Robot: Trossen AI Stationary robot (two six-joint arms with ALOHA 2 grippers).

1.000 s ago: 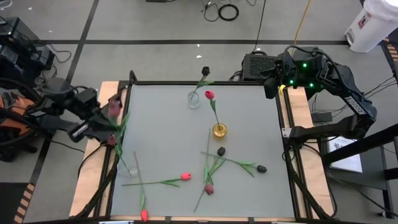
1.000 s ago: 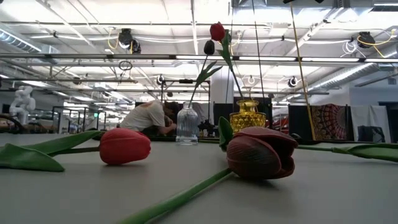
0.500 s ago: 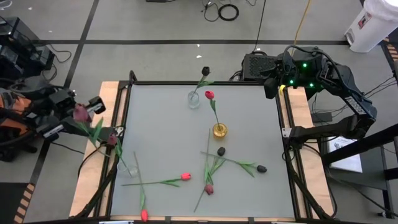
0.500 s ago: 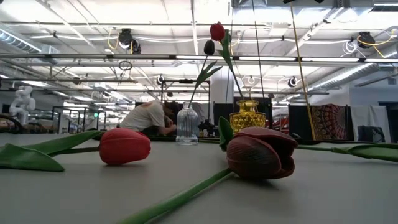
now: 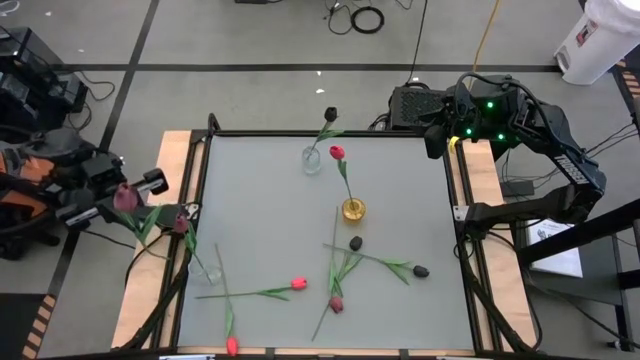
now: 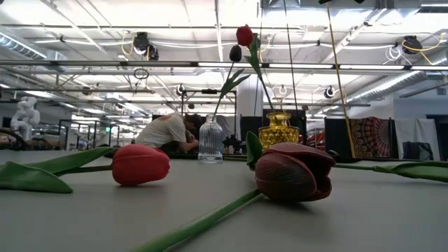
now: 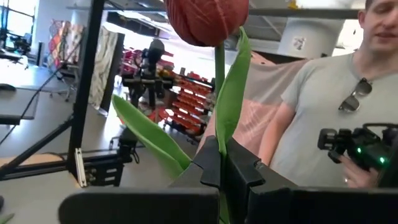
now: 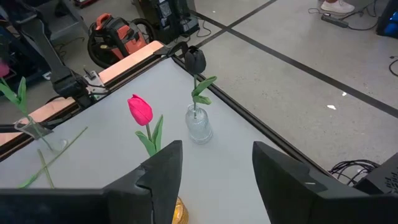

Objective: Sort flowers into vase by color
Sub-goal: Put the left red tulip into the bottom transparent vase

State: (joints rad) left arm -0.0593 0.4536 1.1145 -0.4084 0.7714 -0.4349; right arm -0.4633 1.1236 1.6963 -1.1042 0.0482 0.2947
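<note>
Off the table's left edge — left end effector pinching a maroon tulip, unseen from the low camera.

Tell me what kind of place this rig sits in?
Probably a big robotics lab or warehouse workspace. The low view shows a high ceiling with exposed beams and ducts and a person bent over another bench; the high view shows a bare concrete floor with loose cables.

Grey concrete floor crossed by dark lines, coiled black cable lying on it, white bin at one corner, bright ceiling lights overhead, patterned hanging cloth behind.
</note>
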